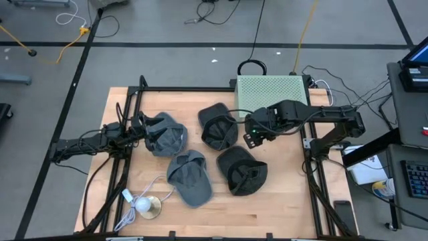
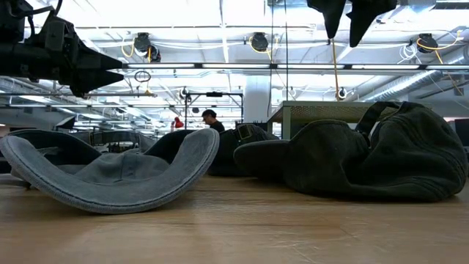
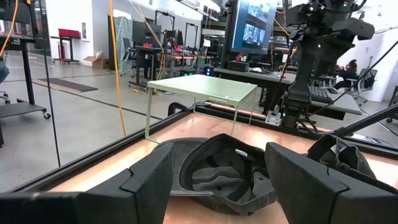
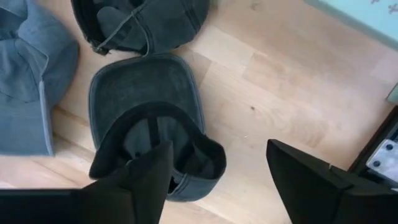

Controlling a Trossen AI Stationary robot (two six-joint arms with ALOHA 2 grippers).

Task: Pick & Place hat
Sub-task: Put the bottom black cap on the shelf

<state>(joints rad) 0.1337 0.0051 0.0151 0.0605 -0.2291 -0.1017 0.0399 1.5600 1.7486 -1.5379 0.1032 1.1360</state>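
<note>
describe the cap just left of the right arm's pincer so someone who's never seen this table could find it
Start at the pale green perforated stand at the table's far edge. The cap lies just left of it and of the right pincer, upside down. Unlike the grey caps, it is near-black, and farther back than the other dark cap.

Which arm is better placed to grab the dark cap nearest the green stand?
Right. The right gripper, open, hovers beside that dark cap; the left gripper, open, sits by the far grey cap.
</note>
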